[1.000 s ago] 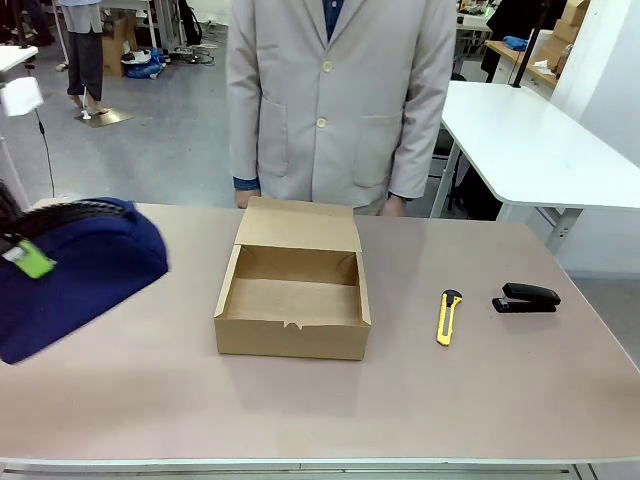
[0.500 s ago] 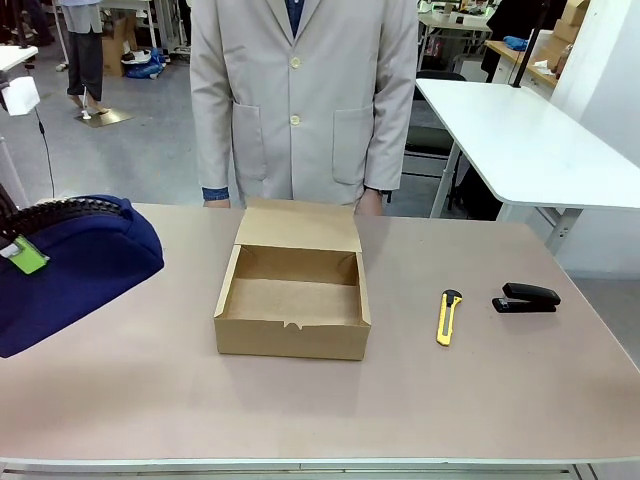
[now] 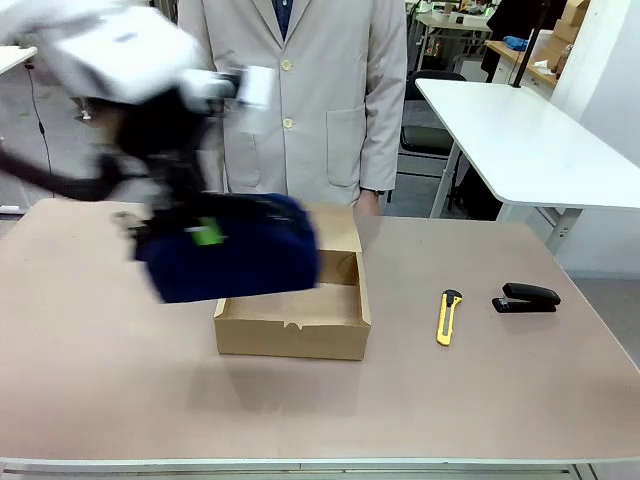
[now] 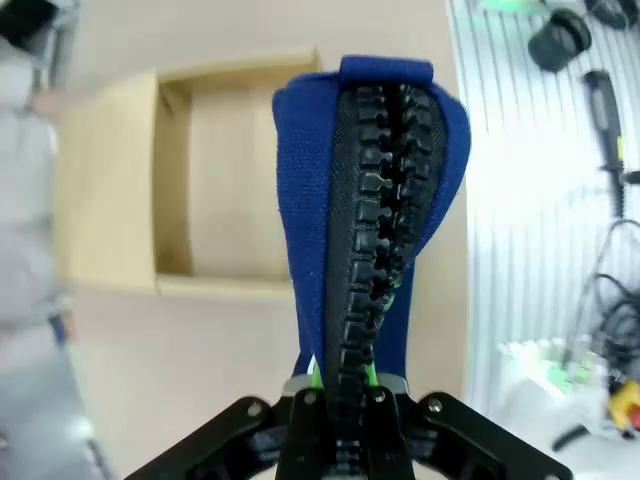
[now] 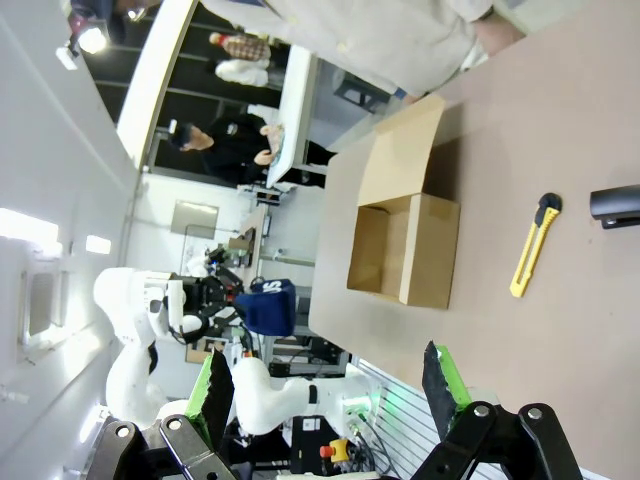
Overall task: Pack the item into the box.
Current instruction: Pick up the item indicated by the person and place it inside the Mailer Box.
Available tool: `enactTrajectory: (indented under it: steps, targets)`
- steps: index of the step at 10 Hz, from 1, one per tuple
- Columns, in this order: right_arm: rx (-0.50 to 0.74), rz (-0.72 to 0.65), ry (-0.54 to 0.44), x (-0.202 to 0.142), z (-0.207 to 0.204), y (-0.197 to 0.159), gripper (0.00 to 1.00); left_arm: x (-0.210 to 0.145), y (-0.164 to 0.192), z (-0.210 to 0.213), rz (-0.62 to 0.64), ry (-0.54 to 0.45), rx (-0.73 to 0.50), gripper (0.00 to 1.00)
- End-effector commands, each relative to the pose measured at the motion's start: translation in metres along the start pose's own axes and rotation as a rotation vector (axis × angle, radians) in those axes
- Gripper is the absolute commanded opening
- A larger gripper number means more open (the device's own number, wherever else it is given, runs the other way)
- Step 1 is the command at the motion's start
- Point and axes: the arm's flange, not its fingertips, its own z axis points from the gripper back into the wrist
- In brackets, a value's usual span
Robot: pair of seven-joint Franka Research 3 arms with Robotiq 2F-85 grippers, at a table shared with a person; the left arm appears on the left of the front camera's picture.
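Pouch: the navy-blue pouch [image 3: 240, 265] hangs in the air over the left half of the box and juts out past its left wall. It is smeared by motion in the front view, and I cannot tell whether it touches the cardboard.
Zip: in the left wrist view the black zipper [image 4: 372, 230] runs straight up from the fingers, with blue fabric on either side and the open carton behind it.
Left gripper: the left gripper [image 4: 340, 390] is clamped together on the pouch's zippered edge, with green pads pressed against both sides of the teeth.
Left arm: the white left arm [image 3: 115, 50] is blurred and reaches in from above the table's far left corner.
Box: the brown cardboard box [image 3: 290, 335] sits open mid-table, its lid flap raised on the side toward the far edge.
Table: the pinkish-brown table [image 3: 100, 400] carries the box and both tools.
Person: a person [image 3: 305, 100] in a pale coat stands at the far edge, right behind the box.
Utility knife: the yellow utility knife [image 3: 449, 317] lies flat to the right of the box, apart from it.
Stapler: the black stapler [image 3: 526, 297] lies just right of the knife, toward the right edge.
Right gripper: the right gripper [image 5: 328, 395] has its fingers spread wide apart with nothing between them, off to the side of the table.
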Motion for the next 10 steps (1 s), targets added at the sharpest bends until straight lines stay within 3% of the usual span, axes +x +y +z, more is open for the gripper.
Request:
enactTrajectory:
  steps: [1, 2, 4, 7, 10]
  targets:
    - [0.019, 0.026, -0.009, 0.003, -0.001, 0.001, 1.00, 0.039, 0.051, -0.025, -0.010, 0.147, 0.072, 0.08]
    - [0.019, 0.026, -0.009, 0.003, -0.001, 0.001, 1.00, 0.065, 0.056, -0.045, -0.022, 0.181, 0.094, 0.08]
    - [0.019, 0.026, -0.009, 0.003, -0.001, 0.001, 1.00, 0.079, 0.077, -0.070, -0.060, 0.248, 0.107, 0.08]
    - [0.019, 0.026, -0.009, 0.003, -0.001, 0.001, 1.00, 0.075, 0.096, -0.100, -0.048, 0.247, 0.062, 0.08]
    - [0.019, 0.026, -0.009, 0.003, -0.001, 0.001, 1.00, 0.067, 0.112, -0.141, -0.016, 0.242, 0.107, 0.08]
